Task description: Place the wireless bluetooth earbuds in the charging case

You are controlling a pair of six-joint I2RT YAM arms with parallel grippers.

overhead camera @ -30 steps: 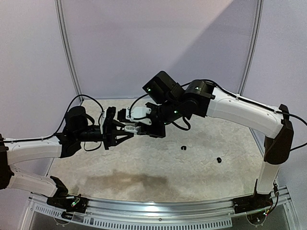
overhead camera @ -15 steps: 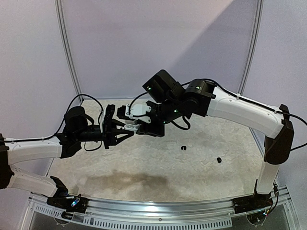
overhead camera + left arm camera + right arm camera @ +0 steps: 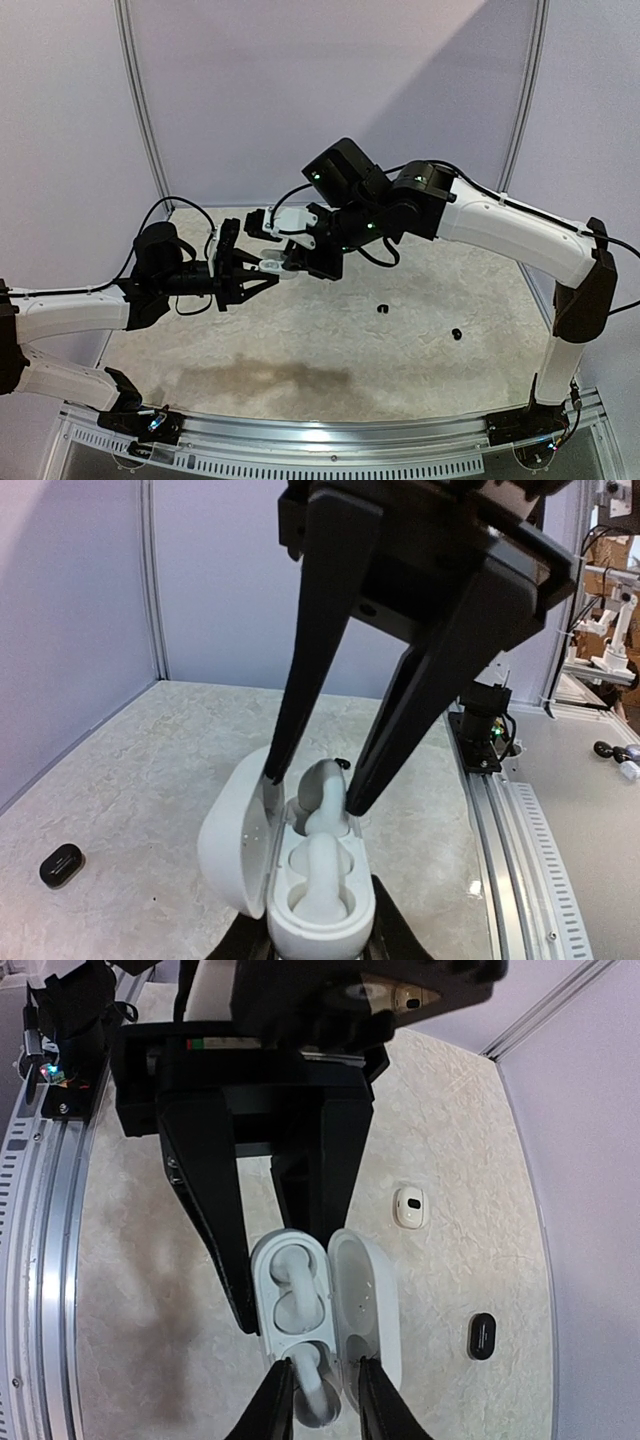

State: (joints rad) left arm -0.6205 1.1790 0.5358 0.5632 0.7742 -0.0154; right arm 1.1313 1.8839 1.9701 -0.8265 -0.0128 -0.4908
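My left gripper [image 3: 262, 270] is shut on a white charging case [image 3: 320, 920], held above the table with its lid [image 3: 232, 840] swung open. One white earbud [image 3: 322, 875] lies seated in the near slot. A second white earbud [image 3: 322, 790] stands tilted in the far slot, partly in. My right gripper [image 3: 320, 1400] straddles this second earbud [image 3: 315, 1395] from above. Its jaws stand a little wider than the bud: one finger [image 3: 365, 780] is against the bud, the other [image 3: 280, 750] is at the lid's edge. Two small dark items [image 3: 381, 308] [image 3: 456, 333] lie on the table at right.
A closed white case [image 3: 411, 1206] and a black case [image 3: 481, 1335] lie on the marble table below. The black case also shows in the left wrist view [image 3: 61, 864]. A metal rail [image 3: 510, 830] runs along the table's near edge. Purple walls enclose the sides.
The right arm's wrist has lifted and shifted slightly right over the case. The left arm holds still with the case.
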